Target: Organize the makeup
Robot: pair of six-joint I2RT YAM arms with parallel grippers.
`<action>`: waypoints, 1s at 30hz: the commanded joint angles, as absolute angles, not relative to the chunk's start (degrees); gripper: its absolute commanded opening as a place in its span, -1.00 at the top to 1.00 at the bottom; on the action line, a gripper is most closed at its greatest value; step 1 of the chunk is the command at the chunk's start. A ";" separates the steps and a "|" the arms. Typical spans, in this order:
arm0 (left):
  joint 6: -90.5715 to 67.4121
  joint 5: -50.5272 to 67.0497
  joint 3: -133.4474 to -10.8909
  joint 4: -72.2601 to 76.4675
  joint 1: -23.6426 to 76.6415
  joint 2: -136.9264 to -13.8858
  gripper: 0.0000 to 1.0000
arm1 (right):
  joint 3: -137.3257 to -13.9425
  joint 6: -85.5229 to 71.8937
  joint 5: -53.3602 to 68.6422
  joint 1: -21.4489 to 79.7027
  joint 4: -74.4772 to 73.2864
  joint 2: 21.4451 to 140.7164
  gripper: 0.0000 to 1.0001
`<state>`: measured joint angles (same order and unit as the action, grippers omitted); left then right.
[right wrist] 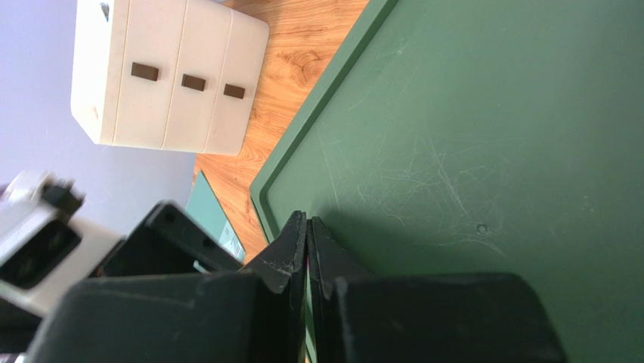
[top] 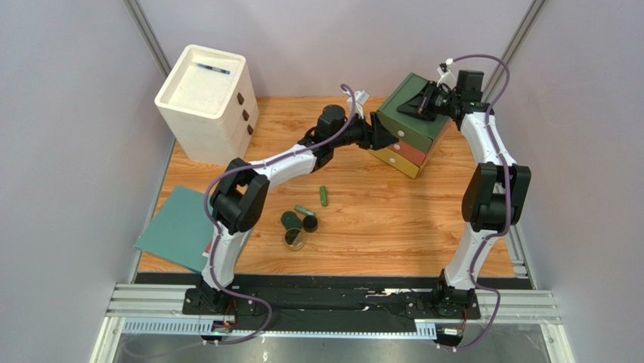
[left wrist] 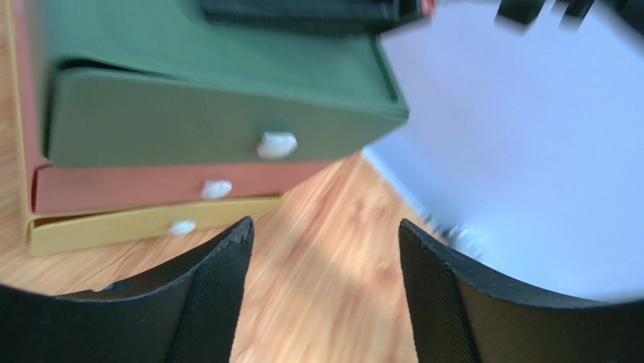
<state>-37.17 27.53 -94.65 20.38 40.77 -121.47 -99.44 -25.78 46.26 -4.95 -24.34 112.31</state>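
Makeup (top: 299,224) lies bunched on the wooden tabletop (top: 393,227) in the overhead view, well apart from both grippers. A short green tube (top: 323,197) sits a little off on its own. A second green tube (top: 304,210) lies just above a dark green round jar (top: 289,220), which has a black round jar (top: 311,224) beside it and a gold-rimmed round compact (top: 295,239) just below. They are too small here to read any detail.

The left gripper (top: 376,133) is close to the front of the green, orange and yellow three-drawer box (top: 412,136); from this height I cannot make out its jaws. The right gripper (top: 423,104) is over the box's top. A white three-drawer cabinet (top: 208,94) at far left carries a thin blue pen (top: 213,69). A teal flat sheet (top: 175,227) is partly hidden behind the left arm.

The left wrist view is blurred. The left gripper (left wrist: 325,242) has its jaws wide apart and empty, facing the drawer fronts and their white knobs (left wrist: 276,144).

In the right wrist view, the right gripper (right wrist: 306,223) has its jaws pressed together at the scratched green top; I cannot tell whether they touch it. A black-and-white bulk at lower left is cut off and unclear.
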 commanded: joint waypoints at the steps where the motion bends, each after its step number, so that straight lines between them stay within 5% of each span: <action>1: -61.73 29.80 -95.97 33.82 38.59 -126.55 -0.58 | -95.19 -22.41 38.67 -4.22 -38.67 119.00 0.90; 2: -64.05 29.71 -96.50 34.97 38.50 -127.61 -0.87 | -95.19 -22.33 38.67 -4.31 -38.67 119.00 0.90; 4: -68.88 29.71 -97.90 37.95 38.41 -130.60 -0.99 | -95.10 -22.24 38.58 -4.31 -38.67 119.18 0.90; 16: -79.18 30.85 -101.16 43.07 38.32 -138.86 -0.44 | -95.62 -22.24 38.50 -4.48 -38.85 119.71 0.89; 20: -80.15 30.76 -103.18 42.81 38.41 -140.71 -0.09 | -95.54 -22.24 38.41 -4.57 -38.85 119.88 0.89; 30: -79.19 28.92 -105.21 36.47 39.11 -142.30 -0.01 | -96.85 -22.50 38.58 -4.75 -39.11 120.59 0.88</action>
<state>-78.76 29.47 -103.53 37.01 38.50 -141.45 -100.71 -26.35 48.16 -5.02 -24.86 113.65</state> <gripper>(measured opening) 0.511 0.052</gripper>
